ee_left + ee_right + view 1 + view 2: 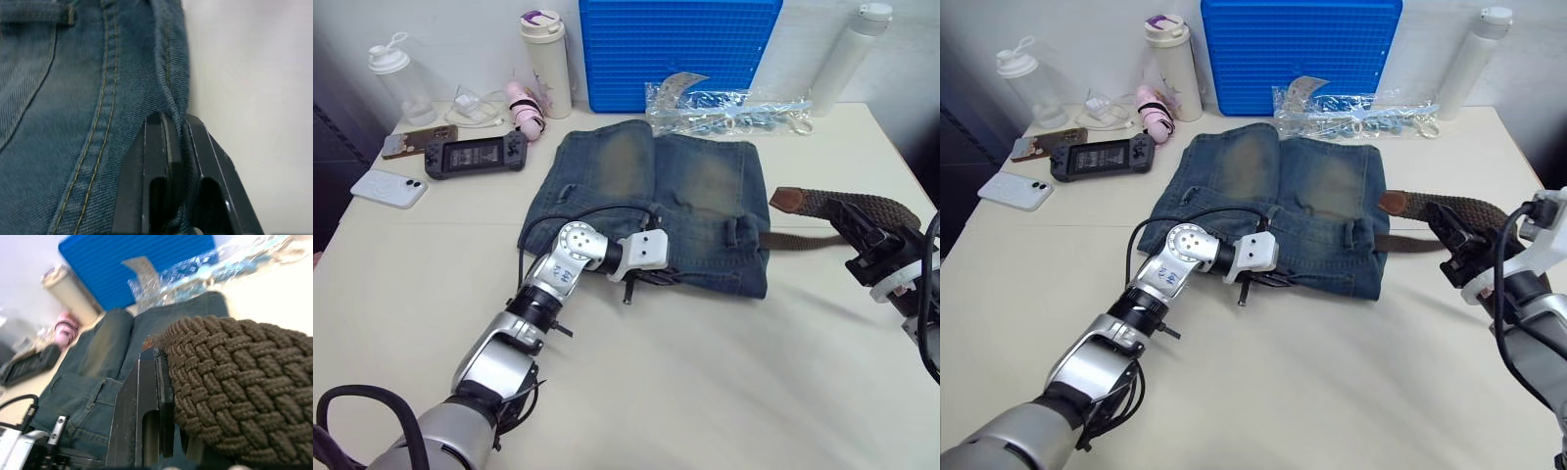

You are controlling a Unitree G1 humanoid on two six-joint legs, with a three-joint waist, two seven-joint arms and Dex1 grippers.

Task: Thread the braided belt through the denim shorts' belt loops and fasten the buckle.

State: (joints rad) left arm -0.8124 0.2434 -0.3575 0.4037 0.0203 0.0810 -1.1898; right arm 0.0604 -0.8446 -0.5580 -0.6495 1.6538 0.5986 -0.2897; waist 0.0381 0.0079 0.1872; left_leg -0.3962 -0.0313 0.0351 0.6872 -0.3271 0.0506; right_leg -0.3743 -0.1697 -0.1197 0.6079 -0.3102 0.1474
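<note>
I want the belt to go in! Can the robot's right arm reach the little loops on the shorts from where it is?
Probably yes. The right gripper holds the braided belt just beside the denim shorts, with bare table between. The left gripper pinches the waistband edge, away from the nearest belt loop.

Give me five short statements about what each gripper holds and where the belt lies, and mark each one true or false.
1. The left gripper pinches the denim shorts at their edge. True.
2. The right gripper is open and holds nothing. False: it is shut on the braided belt.
3. The belt lies coiled on top of the blue board. False: it lies on the table beside the shorts.
4. A handheld game console lies by a phone. True.
5. The shorts hang off the table. False: they lie flat on it.
</note>
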